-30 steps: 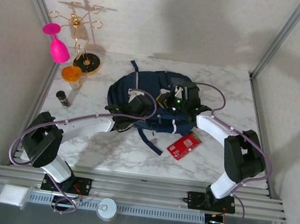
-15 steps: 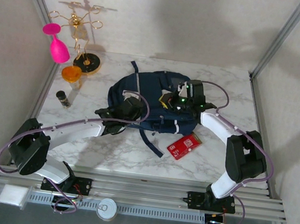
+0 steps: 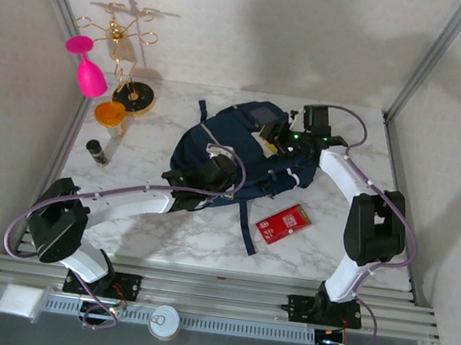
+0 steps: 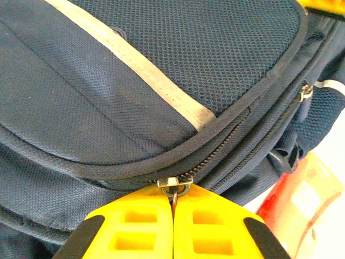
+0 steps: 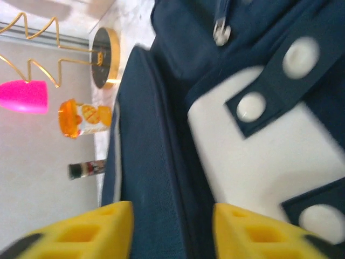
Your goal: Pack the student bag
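At the middle of the marble table (image 3: 196,240), the student bag (image 3: 243,144), slumped flat, with its grey patch (image 3: 265,114) toward the far edge and 1 dark strap (image 3: 246,230) trailing toward the near edge. Bare marble all round it: a wide strip on the near side, a narrower one on the far side and to the right. Just beside the bag's near right corner, a red card (image 3: 283,224), flat on the marble. Along the left edge, well apart from the bag, a dark bottle (image 3: 96,151), an orange-lidded jar (image 3: 111,114), a gold wire rack (image 3: 122,43) and a pink glass (image 3: 87,67). Metal frame posts at both far corners, rails along the near edge.

On the bag's near left side, the left gripper (image 3: 211,174). From its own wrist view, 2 yellow fingers (image 4: 132,229) pressed together with no gap, clamped on the metal zipper pull (image 4: 173,186) at the seam of the front pocket.

At the bag's far right, next to the patch, the right gripper (image 3: 290,138). From its own wrist view, 2 yellow pads (image 5: 91,229) set clearly apart, straddling a fold of navy fabric, gripping nothing. Contact between pads and fabric: cannot tell.
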